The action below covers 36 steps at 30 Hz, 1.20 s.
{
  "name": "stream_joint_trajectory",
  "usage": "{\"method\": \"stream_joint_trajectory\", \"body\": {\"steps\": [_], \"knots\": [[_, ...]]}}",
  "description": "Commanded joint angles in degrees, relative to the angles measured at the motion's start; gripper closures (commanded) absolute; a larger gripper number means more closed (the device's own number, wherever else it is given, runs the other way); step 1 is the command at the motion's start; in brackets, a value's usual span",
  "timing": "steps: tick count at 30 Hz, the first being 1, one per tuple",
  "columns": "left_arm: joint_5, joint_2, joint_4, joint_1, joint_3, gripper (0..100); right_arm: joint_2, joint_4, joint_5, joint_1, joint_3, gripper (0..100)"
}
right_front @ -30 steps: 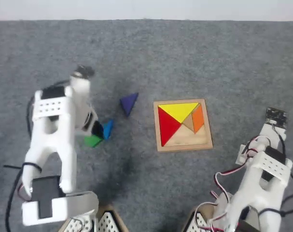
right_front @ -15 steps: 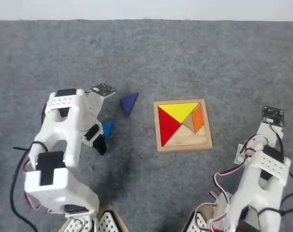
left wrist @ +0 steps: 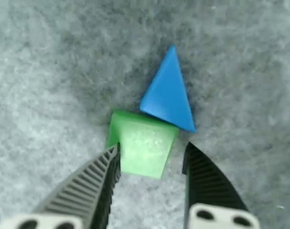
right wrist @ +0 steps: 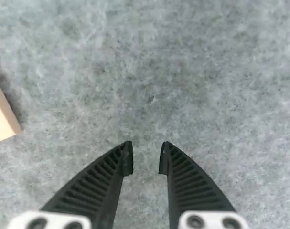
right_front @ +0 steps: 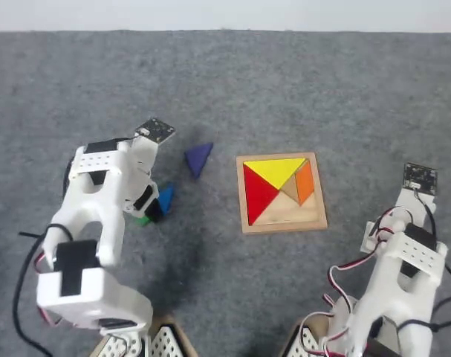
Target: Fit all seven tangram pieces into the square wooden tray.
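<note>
straddling the green piece point(left wrist: 142, 143) at centre left, the left gripper point(left wrist: 149, 152) stands open, one finger at the piece's edge, the other just off it. a blue triangle point(left wrist: 167, 98) touches the green piece. a purple triangle point(right_front: 198, 158) lies near, up and to the right. right of centre, the tray point(right_front: 284, 226) holds red point(right_front: 256, 193), yellow point(right_front: 276, 171) and orange point(right_front: 305, 182) pieces. at lower right the right gripper point(right wrist: 145, 160) is slightly parted, holding nothing.

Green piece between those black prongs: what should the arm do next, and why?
Probably close the left gripper on the green piece: its open fingers straddle it on the carpet. The blue triangle touches it, so lift gently.
</note>
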Motion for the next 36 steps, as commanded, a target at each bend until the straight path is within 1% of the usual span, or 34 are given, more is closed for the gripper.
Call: {"method": "stream_joint_trajectory", "body": {"steps": [1,12,20,22,25,29,31,36], "knots": [[0.5,-3.6,0.4,0.0,-0.2,78,0.2,-0.5,0.7,-0.5,-3.6,89.1],[-0.6,3.4,-4.7,-1.2,0.0,78,0.2,-0.5,0.7,-0.5,-3.6,89.1],[-0.6,4.4,-4.7,-1.1,0.0,79,0.2,-0.5,0.7,-0.5,-3.6,89.1],[-0.7,4.4,-4.5,-0.8,0.4,84,0.2,-0.5,0.7,-0.5,-3.6,89.1],[-0.5,4.4,-4.4,-0.8,0.3,99,0.2,-0.5,0.7,-0.5,-3.6,89.1],[-0.3,4.0,-4.4,-1.1,-0.1,99,0.2,-0.5,0.7,-0.5,-3.6,89.1],[-0.3,1.8,-3.1,-1.1,-0.2,99,0.2,-0.5,0.7,-0.5,-3.6,89.1],[-0.3,-10.3,2.6,-0.6,-0.6,99,0.2,-0.5,0.7,-0.5,-3.6,89.1]]}}
